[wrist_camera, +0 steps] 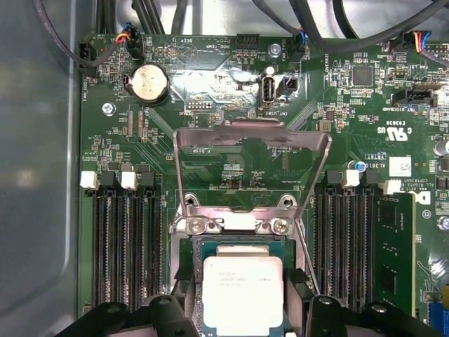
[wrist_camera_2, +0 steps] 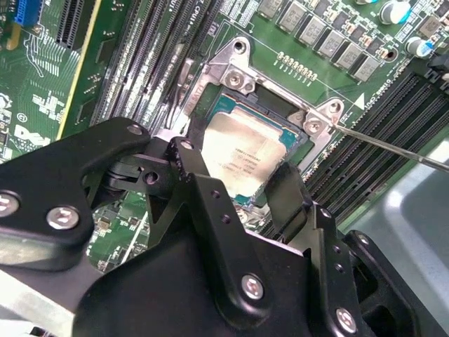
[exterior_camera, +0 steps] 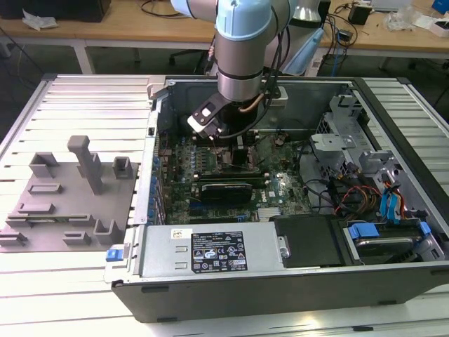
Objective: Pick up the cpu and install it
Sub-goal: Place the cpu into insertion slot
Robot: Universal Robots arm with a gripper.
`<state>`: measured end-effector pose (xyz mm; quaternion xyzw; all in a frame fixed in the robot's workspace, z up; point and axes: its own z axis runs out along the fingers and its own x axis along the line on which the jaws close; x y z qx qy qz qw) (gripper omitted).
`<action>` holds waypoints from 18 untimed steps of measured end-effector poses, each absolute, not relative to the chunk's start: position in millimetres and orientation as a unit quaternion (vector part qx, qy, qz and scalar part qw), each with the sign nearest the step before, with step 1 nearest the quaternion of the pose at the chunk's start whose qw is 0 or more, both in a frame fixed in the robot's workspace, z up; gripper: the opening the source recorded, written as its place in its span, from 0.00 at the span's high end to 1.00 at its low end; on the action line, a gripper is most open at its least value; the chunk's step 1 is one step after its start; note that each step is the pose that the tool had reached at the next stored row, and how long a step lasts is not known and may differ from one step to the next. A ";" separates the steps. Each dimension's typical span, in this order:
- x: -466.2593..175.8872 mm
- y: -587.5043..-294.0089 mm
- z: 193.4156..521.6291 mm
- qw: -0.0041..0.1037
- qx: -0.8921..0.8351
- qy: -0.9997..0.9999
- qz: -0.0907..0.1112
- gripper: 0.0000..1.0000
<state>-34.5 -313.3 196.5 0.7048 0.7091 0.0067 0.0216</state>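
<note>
In the exterior view, your arm (exterior_camera: 242, 49) reaches straight down into the open computer case (exterior_camera: 280, 295). Its wrist sits low over the green circuit board (exterior_camera: 175, 165), on the far side of the black graphics card (exterior_camera: 226, 189). To the exterior view's left of the case, the grey plastic fixture (exterior_camera: 70, 196) lies on the slatted table (exterior_camera: 91, 91), well apart from the arm.

In the second wrist view, your claw (wrist_camera_2: 235, 163) is part open around the cpu (wrist_camera_2: 245, 154). Its black fingers (wrist_camera_2: 191, 168) stand on two opposite sides of the chip. The cpu lies flat, silver top up, directly over the socket, inside the metal socket frame (wrist_camera_2: 235, 67). You cannot tell from here whether it is fully seated. A thin metal lever (wrist_camera_2: 393, 147) runs out from the frame's corner, across the memory slots (wrist_camera_2: 393, 119).

In the first wrist view, the cpu (wrist_camera: 242, 295) sits between the two finger ends, squared up with the socket under it. The socket's hold-down plate (wrist_camera: 249, 137) stands swung open beyond the chip, hinged at two screws just beside the socket. Banks of black memory slots (wrist_camera: 126, 239) run along both sides. A round coin battery (wrist_camera: 149, 83) sits farther off on the board.
</note>
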 end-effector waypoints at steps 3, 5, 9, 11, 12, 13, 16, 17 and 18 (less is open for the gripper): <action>-34.4 -312.6 196.8 0.022 0.705 0.709 0.007 0.38; -34.4 -311.8 196.8 0.022 0.705 0.709 0.007 0.38; -34.4 -311.7 199.6 0.022 0.705 0.709 0.007 0.38; -34.4 -311.7 202.9 0.022 0.705 0.709 0.007 0.38; -34.4 -311.7 204.5 0.022 0.705 0.709 0.007 0.38; -34.4 -311.7 206.2 0.022 0.705 0.709 0.007 0.38; -34.4 -311.6 206.9 0.022 0.705 0.709 0.007 0.38; -34.4 -311.7 207.1 0.022 0.705 0.709 0.007 0.38; -34.4 -311.6 207.1 0.022 0.705 0.709 0.007 0.40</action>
